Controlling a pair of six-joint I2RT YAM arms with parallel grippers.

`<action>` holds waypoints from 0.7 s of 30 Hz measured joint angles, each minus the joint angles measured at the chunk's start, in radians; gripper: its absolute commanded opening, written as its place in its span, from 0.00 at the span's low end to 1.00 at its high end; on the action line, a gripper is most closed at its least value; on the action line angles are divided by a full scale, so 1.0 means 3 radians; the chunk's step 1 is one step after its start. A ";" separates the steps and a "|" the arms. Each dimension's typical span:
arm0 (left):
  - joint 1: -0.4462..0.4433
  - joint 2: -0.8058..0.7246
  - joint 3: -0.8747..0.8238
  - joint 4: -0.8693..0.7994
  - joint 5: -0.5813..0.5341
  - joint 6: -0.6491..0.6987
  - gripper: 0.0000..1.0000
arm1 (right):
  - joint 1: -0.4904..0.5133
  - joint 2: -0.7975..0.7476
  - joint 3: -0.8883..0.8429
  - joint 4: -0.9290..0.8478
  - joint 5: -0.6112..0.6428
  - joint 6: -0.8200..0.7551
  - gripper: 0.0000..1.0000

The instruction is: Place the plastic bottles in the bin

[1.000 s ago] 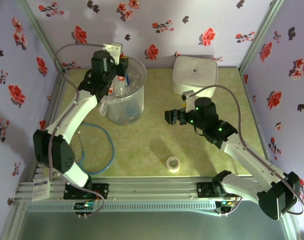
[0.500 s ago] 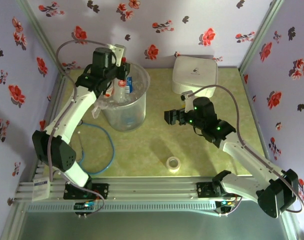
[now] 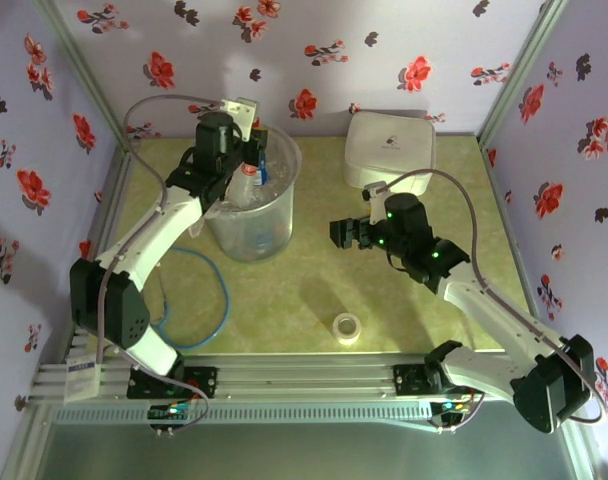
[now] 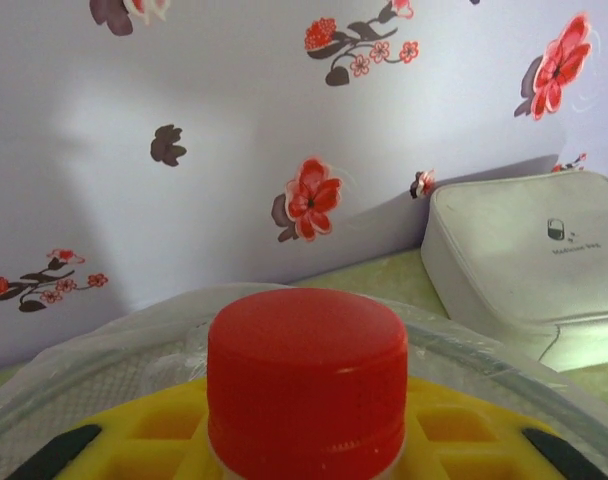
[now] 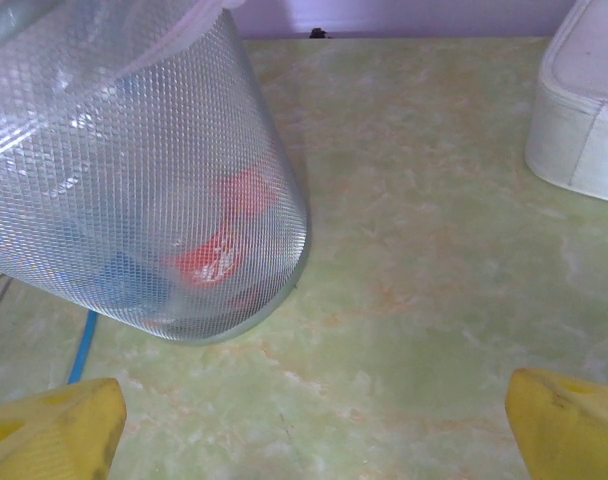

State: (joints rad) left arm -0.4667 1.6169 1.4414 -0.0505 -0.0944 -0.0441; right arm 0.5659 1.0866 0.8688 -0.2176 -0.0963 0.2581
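The left gripper [image 3: 248, 163] is closed on a bottle [image 3: 249, 180] and holds it over the mouth of the bin [image 3: 282, 195], at the far left of the counter [image 3: 304, 290]. In the left wrist view the bottle's red cap [image 4: 306, 375] stands between the yellow fingers [image 4: 454, 422], with the bin's clear rim curving just behind it. From that we take the grip to sit at the neck or shoulder, just under the cap, though the body below is hidden from us. The right gripper [image 3: 342, 233] hangs above the middle of the counter, well apart from the bin, its jaws spread wide with nothing between them. Its wrist view looks across at the bin's meshed wall, through which we make out the red and blue labels of other bottles [image 5: 219, 235] lying at the bottom.

We judge such a bottle to be light and thin-walled: it will dent under a hard squeeze, and its smooth side may slide in the fingers. The neck under the cap is the stiffest part and gives a ledge to hang from, so the present hold looks sound to us. A drop from here should do no harm — the plastic is not fragile, and the bin is far wider than the bottle. The lined bin itself looks light, so a knock on its rim could shift it. The white box [image 3: 389, 148] and the roll of tape [image 3: 347, 327] lie apart from all this.
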 measured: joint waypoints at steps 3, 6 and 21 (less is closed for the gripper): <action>0.0006 -0.0008 -0.0132 0.0259 -0.0006 -0.0057 0.00 | -0.0055 0.0033 0.0000 -0.0025 0.0052 0.0038 0.98; 0.0029 -0.0051 -0.0234 0.0411 0.0036 -0.0134 0.00 | -0.0116 0.0042 0.0000 -0.0060 0.0104 0.0072 0.98; 0.0043 0.0131 0.0738 -0.0992 0.0235 -0.0309 0.66 | -0.0186 0.0071 0.0001 -0.0168 0.0175 0.0139 0.98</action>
State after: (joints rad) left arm -0.4538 1.6562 1.6627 -0.3481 -0.0238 -0.1368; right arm 0.5102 1.1080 0.8692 -0.2680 -0.0437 0.2996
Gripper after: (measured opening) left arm 0.607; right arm 0.983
